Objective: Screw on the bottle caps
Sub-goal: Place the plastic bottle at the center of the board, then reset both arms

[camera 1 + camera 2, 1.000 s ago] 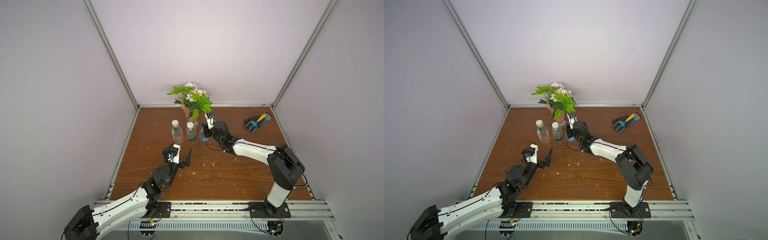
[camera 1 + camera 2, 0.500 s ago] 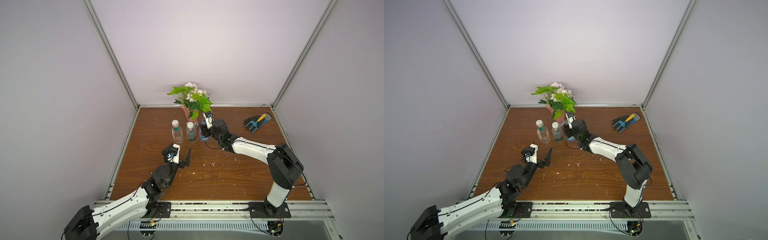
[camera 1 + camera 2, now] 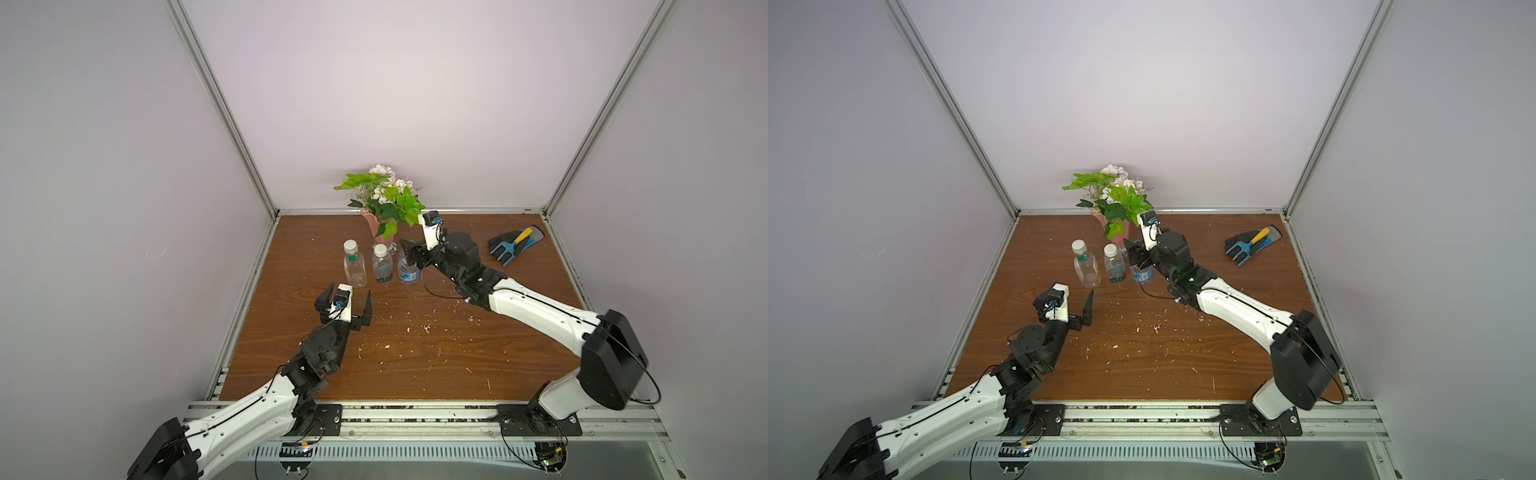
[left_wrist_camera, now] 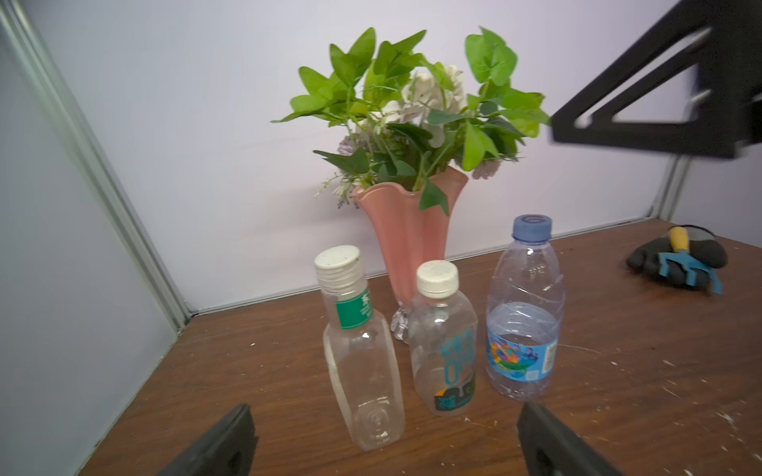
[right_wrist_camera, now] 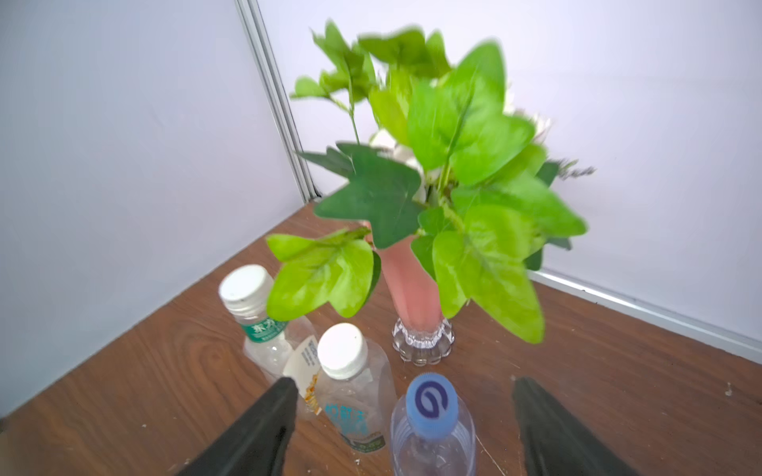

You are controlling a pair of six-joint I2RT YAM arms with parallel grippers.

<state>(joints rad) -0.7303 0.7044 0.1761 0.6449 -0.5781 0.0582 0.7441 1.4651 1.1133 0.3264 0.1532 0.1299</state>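
Observation:
Three clear bottles stand in a row near the table's back. The squarish bottle (image 3: 354, 268) with a green neck ring carries a white cap (image 4: 338, 263). The round dark-labelled bottle (image 3: 382, 268) has a white cap (image 4: 437, 278) on it. On the blue-labelled bottle (image 4: 521, 329) sits the blue cap (image 5: 432, 406) with its swirl mark. My right gripper (image 5: 406, 385) hovers open over that cap, a finger on either side and neither touching. The left gripper (image 3: 350, 291) is open and empty, in front of the squarish bottle and clear of it.
A pink vase of flowers (image 3: 380, 226) stands right behind the bottles, and its leaves overhang them and my right wrist. A black glove with a blue and yellow hand rake (image 3: 515, 246) lies at the back right. White crumbs dot the wooden table (image 3: 415, 357).
The right gripper's jaws have spread from nearly shut on the blue cap to wide apart, and the wrist has lifted slightly. The left arm has shifted slightly, and the bottles have stayed put.

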